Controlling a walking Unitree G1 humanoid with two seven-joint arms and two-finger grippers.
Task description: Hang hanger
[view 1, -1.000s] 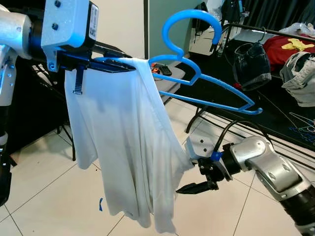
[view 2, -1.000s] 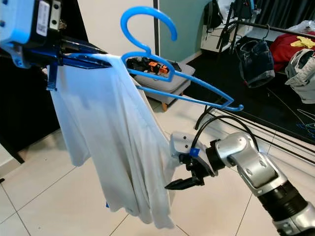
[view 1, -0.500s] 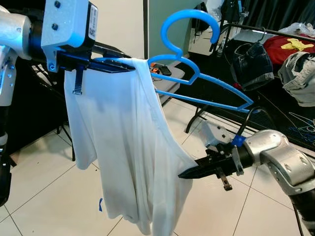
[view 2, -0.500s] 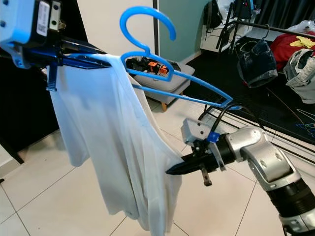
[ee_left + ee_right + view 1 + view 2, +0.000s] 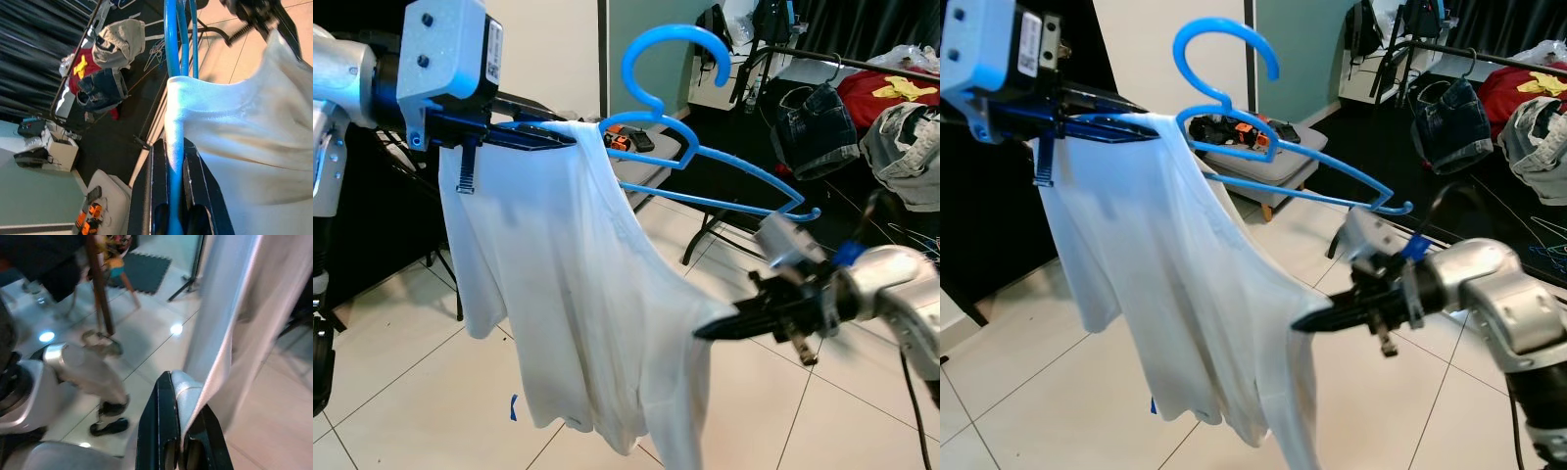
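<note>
A blue plastic hanger point(image 5: 705, 162) is held up at head height, its hook point(image 5: 671, 54) pointing up. My left gripper point(image 5: 524, 132) is shut on the hanger's left arm, seen close in the left wrist view point(image 5: 173, 196). A white garment point(image 5: 568, 304) drapes over that arm and hangs down. My right gripper point(image 5: 710, 330) is shut on the garment's edge and holds it out to the right, so the cloth is stretched sideways. The right wrist view has the cloth point(image 5: 230, 323) pinched between the black fingers point(image 5: 166, 431).
A black clothes rack point(image 5: 822, 59) with a denim piece point(image 5: 815, 127) and other clothes stands at the back right. A grey stool point(image 5: 1253, 157) with orange and black items is behind the hanger. White tiled floor point(image 5: 401, 362) lies below.
My right gripper has pulled the garment's edge up and slightly to the right, stretching the cloth out. The hanger has shifted a little to the left.
</note>
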